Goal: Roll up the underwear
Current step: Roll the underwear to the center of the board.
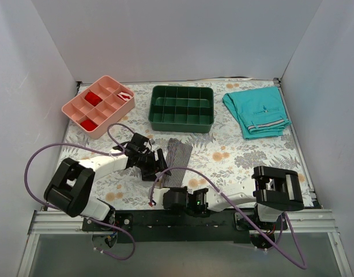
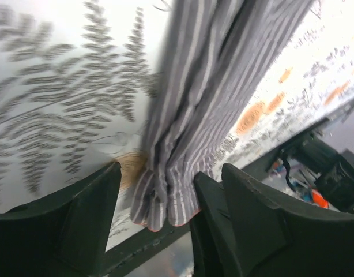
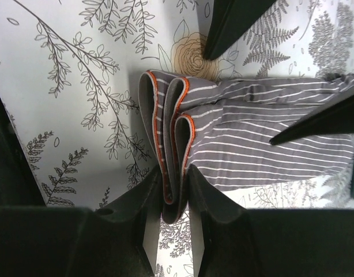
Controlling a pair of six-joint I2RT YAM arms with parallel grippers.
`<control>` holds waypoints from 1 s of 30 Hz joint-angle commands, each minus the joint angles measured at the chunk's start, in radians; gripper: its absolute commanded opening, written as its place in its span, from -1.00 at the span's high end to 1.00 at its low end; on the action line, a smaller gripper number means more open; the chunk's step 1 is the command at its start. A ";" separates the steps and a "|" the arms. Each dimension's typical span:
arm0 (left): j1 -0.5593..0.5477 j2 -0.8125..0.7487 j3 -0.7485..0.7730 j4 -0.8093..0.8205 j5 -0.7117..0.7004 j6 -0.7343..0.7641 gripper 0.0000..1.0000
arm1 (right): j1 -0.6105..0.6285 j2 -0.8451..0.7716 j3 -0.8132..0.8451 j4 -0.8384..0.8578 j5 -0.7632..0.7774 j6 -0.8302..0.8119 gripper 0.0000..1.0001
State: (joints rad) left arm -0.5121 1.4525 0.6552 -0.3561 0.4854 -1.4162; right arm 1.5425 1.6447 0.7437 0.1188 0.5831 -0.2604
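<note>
Currently the right end effector (image 3: 174, 174) is clamping the underwear (image 3: 252, 138). Its fingers (image 3: 143, 202) are pinching the bunched, orange-trimmed waistband end (image 3: 165, 115), with the cloth squeezed in the narrow gap between them. The rest of the grey pinstriped cloth is lying as a long folded strip on the floral worktop (image 1: 240, 156), running away from that end effector toward the far side.

The left end effector (image 2: 171, 173) is sitting over the same strip, close to the clamped end, with its fingers apart and one on each side of the cloth. The right wrist view is showing those two dark fingers flanking the strip just ahead of the right end effector. One is overlapping the cloth edge; can't tell whether it is pressing down.

Containers:
- The pink divided tray (image 1: 79, 109) is sitting beyond and left of the left end effector, well apart. It is holding red pieces (image 1: 98, 97) in one far and one near compartment, plus a red-and-white item (image 1: 126, 94) in its right-end compartment. All are too small to identify.
- The dark green divided bin (image 1: 180, 124) is sitting straight beyond both end effectors. Its front wall is near the strip's far end but apart from it, and its dividers are showing.

The teal shorts (image 1: 259, 112) are lying folded beyond and right of the right end effector, well apart, beside the bin.
</note>
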 commanded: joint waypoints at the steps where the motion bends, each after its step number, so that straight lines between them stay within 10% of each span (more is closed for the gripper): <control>1: 0.037 -0.061 -0.003 -0.113 -0.221 -0.001 -0.43 | -0.036 -0.049 0.063 -0.057 -0.129 0.053 0.38; 16: 0.061 -0.161 -0.077 -0.136 -0.285 -0.056 -0.46 | -0.180 -0.069 0.134 -0.175 -0.422 0.104 0.35; 30: 0.060 -0.193 -0.112 -0.123 -0.197 -0.061 -0.32 | -0.194 -0.112 0.103 -0.143 -0.327 0.148 -0.28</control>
State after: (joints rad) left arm -0.4534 1.2839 0.5858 -0.4408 0.2687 -1.4811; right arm 1.3483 1.5963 0.8474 -0.0593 0.2043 -0.1371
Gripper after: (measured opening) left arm 0.676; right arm 0.628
